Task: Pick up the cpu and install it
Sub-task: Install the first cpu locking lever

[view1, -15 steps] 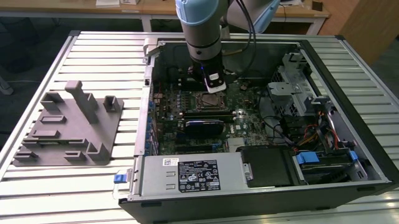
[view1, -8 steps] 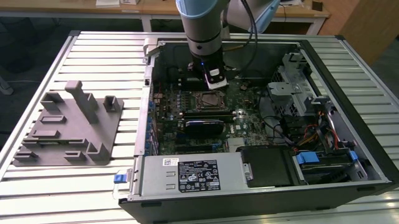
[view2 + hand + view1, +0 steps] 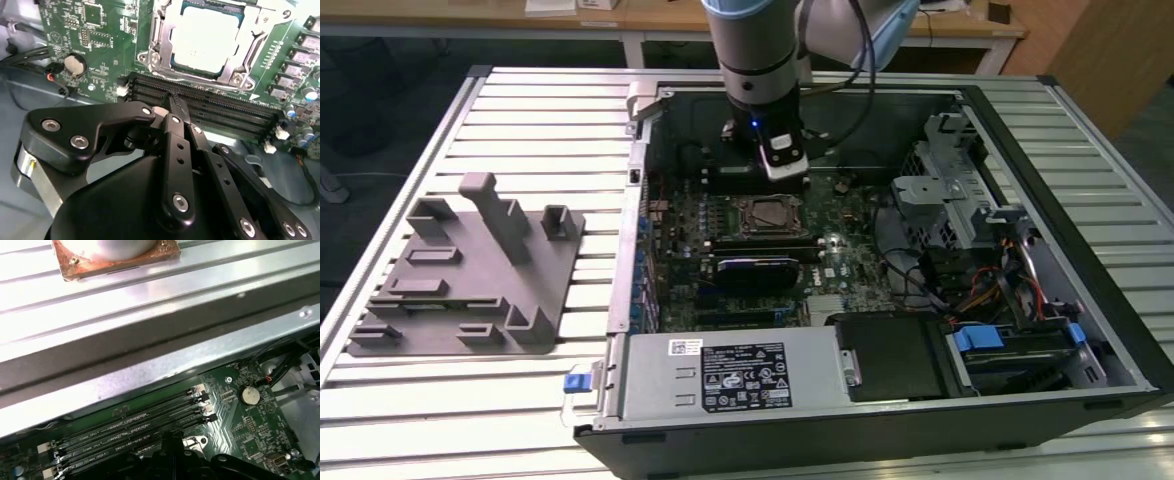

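My fingers [image 3: 172,102] are pressed together with nothing between them, just above the memory slots [image 3: 210,102]. Beyond their tips I see the cpu [image 3: 207,37] seated in its socket [image 3: 240,70]; no print on it is legible.

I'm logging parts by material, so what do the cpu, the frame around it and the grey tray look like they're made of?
The cpu: pale, satin metal lid, evenly bright. The socket frame: bare shiny steel by its look, with glints at its screws. The grey tray: matte moulded plastic, probably; dull, uniform grey with no shine.
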